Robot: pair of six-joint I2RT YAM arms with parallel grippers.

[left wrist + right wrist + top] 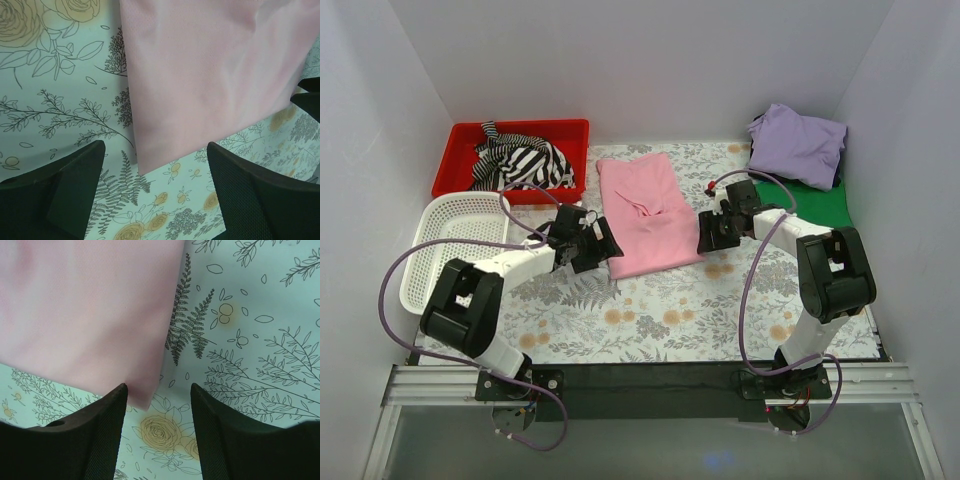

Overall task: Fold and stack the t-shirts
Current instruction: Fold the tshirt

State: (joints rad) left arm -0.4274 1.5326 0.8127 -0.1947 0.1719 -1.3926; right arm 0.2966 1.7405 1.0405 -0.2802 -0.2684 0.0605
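Observation:
A light pink t-shirt [645, 212] lies folded lengthwise on the flowered table cover, its near edge toward the arms. My left gripper [592, 243] hovers at its near left corner, jaws wide open and holding nothing; that pink corner [150, 160] lies just beyond the gap. At the near right corner, my right gripper [712, 236] is open and holds nothing, with the pink corner [142, 395] beside its left finger [107, 425]. A lavender t-shirt [798, 143] sits crumpled at the far right, on top of a flat green t-shirt [820, 204].
A red bin [460, 150] holding a black-and-white striped garment [520, 165] stands at the far left. A white mesh basket [442, 240] sits in front of it, near my left arm. White walls enclose the table on three sides.

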